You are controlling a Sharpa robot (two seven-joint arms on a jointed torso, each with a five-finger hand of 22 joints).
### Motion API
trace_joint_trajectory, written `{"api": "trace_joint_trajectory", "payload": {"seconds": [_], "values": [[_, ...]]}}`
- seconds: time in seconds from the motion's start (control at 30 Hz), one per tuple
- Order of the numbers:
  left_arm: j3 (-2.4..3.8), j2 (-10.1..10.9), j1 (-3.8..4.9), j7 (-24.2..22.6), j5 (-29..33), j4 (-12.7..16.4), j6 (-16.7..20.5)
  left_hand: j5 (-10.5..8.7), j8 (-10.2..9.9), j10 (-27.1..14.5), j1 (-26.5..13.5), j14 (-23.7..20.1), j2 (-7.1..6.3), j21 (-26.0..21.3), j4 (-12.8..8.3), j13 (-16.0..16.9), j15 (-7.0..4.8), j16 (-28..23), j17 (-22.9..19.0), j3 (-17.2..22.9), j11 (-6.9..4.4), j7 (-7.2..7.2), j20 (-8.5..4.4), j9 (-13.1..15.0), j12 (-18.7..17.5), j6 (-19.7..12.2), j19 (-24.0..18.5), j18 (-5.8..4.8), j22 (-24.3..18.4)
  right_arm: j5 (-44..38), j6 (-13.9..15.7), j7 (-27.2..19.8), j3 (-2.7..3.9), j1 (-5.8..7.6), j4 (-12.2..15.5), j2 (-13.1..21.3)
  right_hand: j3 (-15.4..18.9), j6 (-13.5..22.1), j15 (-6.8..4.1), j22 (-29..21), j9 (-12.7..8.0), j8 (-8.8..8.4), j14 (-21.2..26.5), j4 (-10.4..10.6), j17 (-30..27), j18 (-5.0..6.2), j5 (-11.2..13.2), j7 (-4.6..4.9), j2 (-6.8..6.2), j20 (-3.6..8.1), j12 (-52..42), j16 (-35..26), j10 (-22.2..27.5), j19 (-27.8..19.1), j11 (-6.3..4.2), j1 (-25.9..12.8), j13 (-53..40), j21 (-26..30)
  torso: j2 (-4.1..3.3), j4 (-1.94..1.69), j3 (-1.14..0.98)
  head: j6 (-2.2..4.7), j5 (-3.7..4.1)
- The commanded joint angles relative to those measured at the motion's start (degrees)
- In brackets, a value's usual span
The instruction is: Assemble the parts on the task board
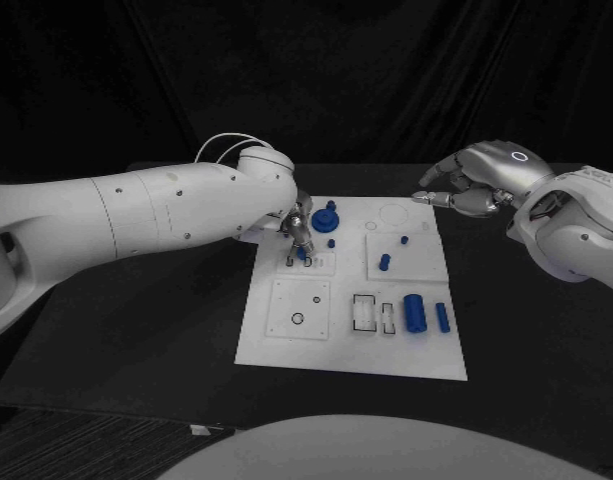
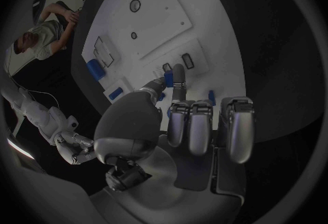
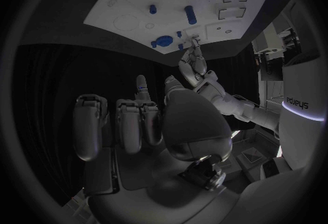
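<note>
Right now we see the white task board [image 1: 285, 340] lying flat in the middle of the black table [image 1: 133, 330]. We will say where everything is by that board.

Our left hand [image 1: 295, 232] reaches over the board's far left part. Its fingers point down at a small oblong plate there. Two fingertips [image 2: 179, 74] come close together by two little dark holes in that plate. A bit of blue shows right by them. We cannot tell if the hand holds a small blue piece or just touches the board. The other fingers [image 2: 199, 125] on that hand are curled in side by side.

Our right hand [image 1: 468, 185] floats off the board, just past its far right corner. It touches nothing. Its fingers are curled in, and we see nothing in them. In the right wrist view those fingers [image 3: 130, 125] sit bent, side by side.

On the board, a round blue knob [image 1: 326, 218] stands near the far edge, just beside the left hand. A small blue peg [image 1: 386, 262] lies near the middle of the board. A fat blue cylinder [image 1: 413, 312] lies on the near right part of the board. A thin blue bar [image 1: 442, 318] lies just beside it, closer to the right edge. A small dark ring [image 1: 296, 319] sits on the square plate at the near left of the board.
</note>
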State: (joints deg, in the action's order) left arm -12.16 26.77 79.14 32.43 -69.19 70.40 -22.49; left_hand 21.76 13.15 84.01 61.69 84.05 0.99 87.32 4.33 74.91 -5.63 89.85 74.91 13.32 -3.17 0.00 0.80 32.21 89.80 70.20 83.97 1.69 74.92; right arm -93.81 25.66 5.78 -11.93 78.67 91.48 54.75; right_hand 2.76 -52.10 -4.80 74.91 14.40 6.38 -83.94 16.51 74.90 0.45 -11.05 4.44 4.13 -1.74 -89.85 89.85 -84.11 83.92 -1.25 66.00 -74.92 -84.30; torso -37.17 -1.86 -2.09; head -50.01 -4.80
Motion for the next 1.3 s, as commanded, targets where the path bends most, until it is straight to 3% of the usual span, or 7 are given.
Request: {"api": "trace_joint_trajectory", "payload": {"seconds": [0.03, 0.23, 0.37, 1.3], "values": [[0.05, 0.21, 0.19, 0.99, 0.8, 0.27, 1.61, 0.27, 0.19, 5.99, -0.59, 5.95, -0.1, -0.29, 0.03, 15.09, -0.43, 0.15, 15.09, 0.22, -0.4, 0.01, -0.22, 0.07, 0.2, -0.38, 2.27, -0.39, 10.77, -0.15, -0.28, 0.62, 0.03, -0.18, -0.06, -0.11, 0.3, 0.07, 0.48, 13.01, -0.08, -0.18, -6.06, -0.12, 15.1, 1.12, -0.23, 0.1, -0.05, -0.32, -0.15, 0.15, -5.89, 3.01, 0.38, 0.62, -15.08, 0.3, -0.02, 0.0, -0.01, 0.01, -0.11], [0.04, 0.56, 0.21, 3.64, 10.55, -0.14, 1.47, 0.48, -0.22, 5.99, -0.98, 5.95, -0.15, -0.66, 0.1, 15.09, -0.43, 0.15, 15.09, 1.05, -0.4, 0.23, -0.25, 0.34, 0.2, -1.2, 1.85, -0.25, 10.31, -0.15, -0.41, 0.57, 0.03, -0.24, -0.24, -0.31, 0.21, 0.02, 0.55, 12.95, -0.19, -0.27, -6.06, -0.4, 15.1, 1.16, -0.76, 0.15, -0.11, -0.41, -0.15, 0.15, -5.89, 2.94, 0.42, 1.68, -15.08, 0.46, -0.03, 0.01, -0.01, 0.01, -0.19], [0.04, 0.63, 0.21, 3.93, 13.06, -0.28, 1.92, 0.55, -0.44, 5.99, -1.06, 5.95, -0.25, -1.1, 0.06, 15.09, -0.42, 0.15, 15.09, 1.41, -0.39, 0.38, -0.25, 0.44, 0.2, -1.6, 1.32, -0.07, 9.72, -0.15, -0.45, 0.53, 0.03, -0.26, -0.3, -0.42, 0.2, 0.01, 0.55, 12.95, -0.21, -0.28, -6.06, -0.42, 15.1, 1.16, -0.87, 0.16, -0.11, -0.41, -0.15, 0.15, -5.89, 2.93, 0.43, 1.8, -15.08, 0.47, -0.04, 0.02, 0.0, 0.01, -0.2], [0.03, 0.8, 0.2, 4.16, 14.86, -0.29, 2.94, 0.73, -0.6, 5.99, -1.29, 5.95, -0.16, -1.26, 0.18, 15.09, -0.38, 0.15, 15.09, 1.86, -0.31, 0.48, -0.24, 0.58, 0.2, -1.86, 1.14, -0.01, 9.54, -0.15, -0.33, 0.58, 0.03, -0.37, -0.23, -0.32, 0.21, -0.01, 0.56, 12.95, -0.24, -0.3, -6.06, -0.41, 15.1, 1.16, -1.05, 0.17, -0.13, -0.43, -0.15, 0.15, -5.89, 2.93, 0.44, 2.0, -15.08, 0.48, -0.03, 0.0, -0.01, 0.01, -0.23]]}}
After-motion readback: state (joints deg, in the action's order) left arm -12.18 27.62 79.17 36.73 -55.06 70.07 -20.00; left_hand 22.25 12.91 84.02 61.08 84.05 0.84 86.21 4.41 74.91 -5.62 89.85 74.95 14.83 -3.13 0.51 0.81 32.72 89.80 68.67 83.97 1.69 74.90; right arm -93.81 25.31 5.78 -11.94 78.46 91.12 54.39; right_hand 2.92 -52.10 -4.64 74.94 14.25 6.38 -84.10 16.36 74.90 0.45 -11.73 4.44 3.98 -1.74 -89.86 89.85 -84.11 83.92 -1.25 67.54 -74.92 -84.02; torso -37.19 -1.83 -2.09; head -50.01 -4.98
